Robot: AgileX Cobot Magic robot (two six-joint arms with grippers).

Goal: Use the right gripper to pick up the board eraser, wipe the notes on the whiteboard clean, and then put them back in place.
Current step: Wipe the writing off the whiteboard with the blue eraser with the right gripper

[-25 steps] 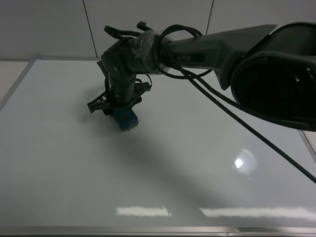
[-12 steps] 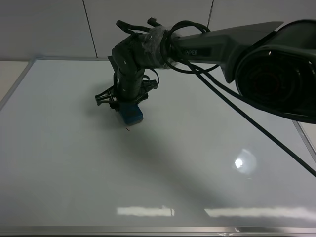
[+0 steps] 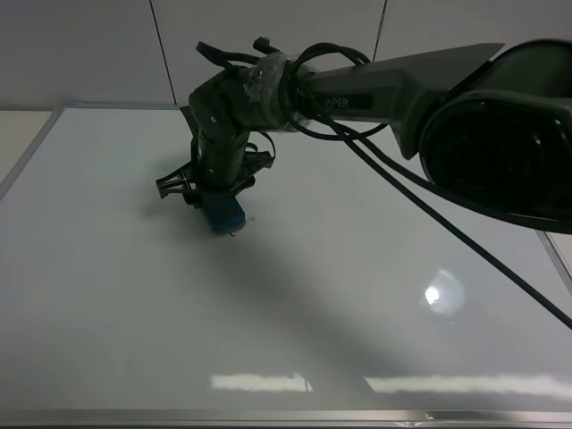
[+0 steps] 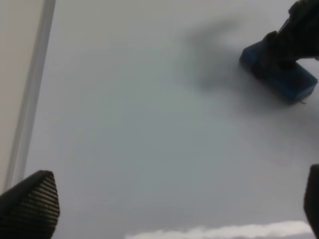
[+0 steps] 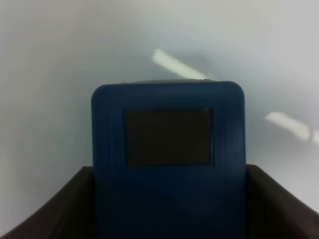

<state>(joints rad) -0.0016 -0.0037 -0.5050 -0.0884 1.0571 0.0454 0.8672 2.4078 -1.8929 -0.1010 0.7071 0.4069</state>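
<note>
The whiteboard [image 3: 134, 295] fills the exterior high view. My right gripper [image 3: 213, 198] reaches across to its left-middle part and is shut on the blue board eraser [image 3: 222, 214], which is pressed flat on the board. In the right wrist view the board eraser [image 5: 168, 144] sits between the two dark fingers [image 5: 60, 209], with one grey patch showing. Of the notes, only a tiny red trace [image 4: 301, 102] shows beside the board eraser [image 4: 286, 82]. My left gripper [image 4: 172, 206] hovers over the whiteboard [image 4: 124, 124] with its fingertips far apart and nothing between them.
A thin silver frame [image 3: 268, 416] runs along the board's near edge and its left side [image 4: 30, 99]. Beige table surface [image 3: 18, 125] lies outside the left frame. The right arm's cables [image 3: 429, 206] hang over the board. A light glare [image 3: 433, 295] shows at the right.
The right gripper swept the eraser to the right and slightly away, then back to the left, staying on the board. The grip has not changed.
</note>
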